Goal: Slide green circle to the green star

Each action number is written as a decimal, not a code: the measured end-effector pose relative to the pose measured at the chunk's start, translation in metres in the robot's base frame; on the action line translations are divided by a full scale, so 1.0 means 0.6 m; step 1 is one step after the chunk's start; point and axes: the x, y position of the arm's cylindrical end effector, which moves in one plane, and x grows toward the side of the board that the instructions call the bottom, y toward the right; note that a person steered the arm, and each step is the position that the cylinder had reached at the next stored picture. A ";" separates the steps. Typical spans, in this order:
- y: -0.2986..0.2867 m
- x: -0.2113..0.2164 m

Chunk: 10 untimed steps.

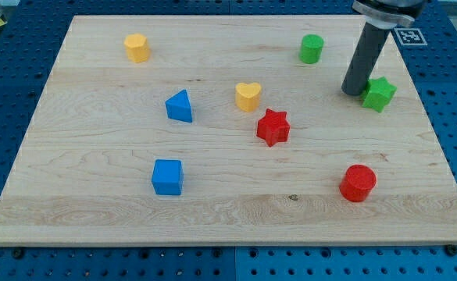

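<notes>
The green circle stands near the view's top, right of centre. The green star lies to its lower right, near the board's right edge. My tip rests on the board just left of the green star, close to it or touching it, and below and to the right of the green circle. The dark rod rises from the tip toward the view's top right.
On the wooden board also lie a yellow hexagon, a blue triangle, a yellow heart, a red star, a blue square and a red circle.
</notes>
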 end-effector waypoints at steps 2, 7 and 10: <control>-0.062 -0.065; -0.279 -0.087; -0.285 -0.185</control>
